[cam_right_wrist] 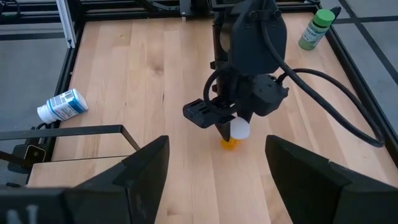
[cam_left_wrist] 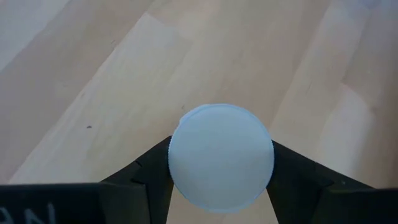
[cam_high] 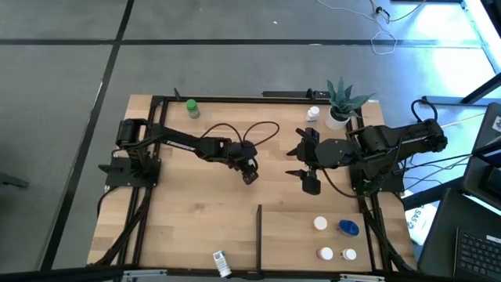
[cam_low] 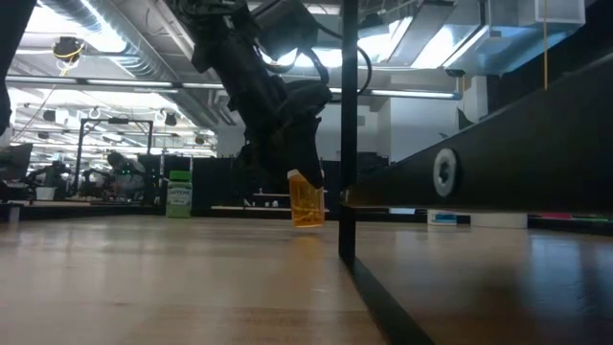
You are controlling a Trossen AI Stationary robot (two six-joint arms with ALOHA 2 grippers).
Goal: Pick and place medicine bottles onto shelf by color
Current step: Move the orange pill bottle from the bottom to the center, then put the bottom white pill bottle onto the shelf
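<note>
Over pale wood planks, left gripper clamps a round white-capped orange bottle; right gripper gapes.

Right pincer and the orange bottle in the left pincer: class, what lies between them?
Only bare wood of the table; the right wrist view shows it between the right pincer and the orange bottle held by the left pincer.

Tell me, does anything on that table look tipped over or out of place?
Yes: one white-capped bottle lies on its side near the table's front edge, left of the black divider bar, while the bottles right of the bar stand upright. The left gripper holds an orange bottle.
</note>
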